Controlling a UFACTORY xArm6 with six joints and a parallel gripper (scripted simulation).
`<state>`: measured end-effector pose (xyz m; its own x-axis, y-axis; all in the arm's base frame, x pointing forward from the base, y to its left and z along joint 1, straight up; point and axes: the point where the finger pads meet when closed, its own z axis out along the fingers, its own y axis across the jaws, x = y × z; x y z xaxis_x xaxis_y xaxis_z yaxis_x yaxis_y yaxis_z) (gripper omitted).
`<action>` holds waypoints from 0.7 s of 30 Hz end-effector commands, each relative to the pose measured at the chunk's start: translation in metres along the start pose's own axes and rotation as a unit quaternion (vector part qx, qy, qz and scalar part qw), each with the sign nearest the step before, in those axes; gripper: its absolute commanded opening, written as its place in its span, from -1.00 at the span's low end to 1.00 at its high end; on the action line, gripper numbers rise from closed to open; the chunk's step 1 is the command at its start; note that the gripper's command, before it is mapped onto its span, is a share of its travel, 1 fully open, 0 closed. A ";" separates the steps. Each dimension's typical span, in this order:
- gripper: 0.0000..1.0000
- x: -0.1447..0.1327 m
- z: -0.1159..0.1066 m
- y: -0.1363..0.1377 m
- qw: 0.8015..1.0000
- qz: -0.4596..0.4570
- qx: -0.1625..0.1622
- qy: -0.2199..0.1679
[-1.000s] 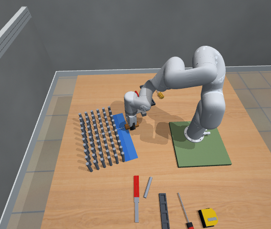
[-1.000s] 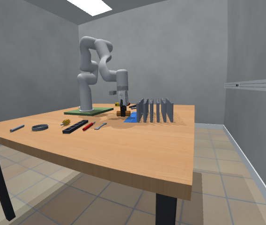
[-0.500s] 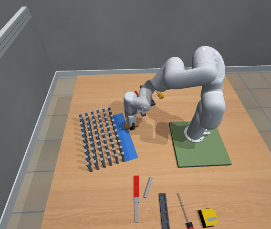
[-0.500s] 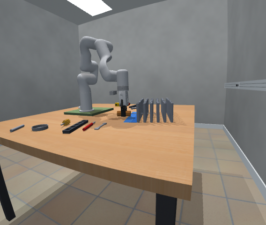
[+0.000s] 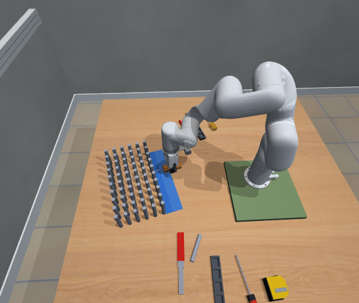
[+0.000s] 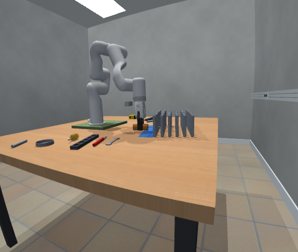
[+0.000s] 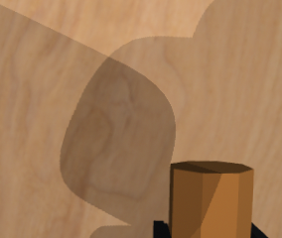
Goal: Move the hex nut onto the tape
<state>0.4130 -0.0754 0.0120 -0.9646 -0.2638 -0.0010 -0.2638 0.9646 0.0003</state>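
Observation:
My gripper [image 5: 172, 168] is shut on the orange-brown handle of the hook pick [image 5: 169, 170] and holds it low over the table at the far end of the blue tape strip [image 5: 165, 182]. The pick's thin shaft runs left from the handle toward the field of upright grey spacers [image 5: 134, 182]. In the exterior view the gripper [image 6: 139, 125] holds the handle [image 6: 140, 126] just left of the spacers [image 6: 174, 123]. The wrist view shows the handle's end [image 7: 211, 200] over bare wood. The hex nut is hidden among the spacers.
The arm's base stands on a green mat [image 5: 263, 190]. A red-handled tool [image 5: 180, 261], a grey rod [image 5: 195, 247], a dark tray [image 5: 217, 278], a screwdriver [image 5: 243, 278] and a yellow tape measure [image 5: 275, 287] lie along the near edge.

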 end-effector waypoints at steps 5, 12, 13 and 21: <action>-1.00 -0.002 -0.001 -0.001 1.000 0.000 0.001 -0.002; -1.00 -0.002 0.000 -0.001 1.000 0.000 0.001 -0.002; -1.00 -0.002 0.000 -0.001 1.000 0.000 0.001 -0.002; -1.00 -0.002 0.002 -0.001 1.000 0.000 0.001 -0.002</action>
<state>0.4133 -0.0753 0.0098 -0.9646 -0.2638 -0.0012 -0.2638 0.9646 0.0002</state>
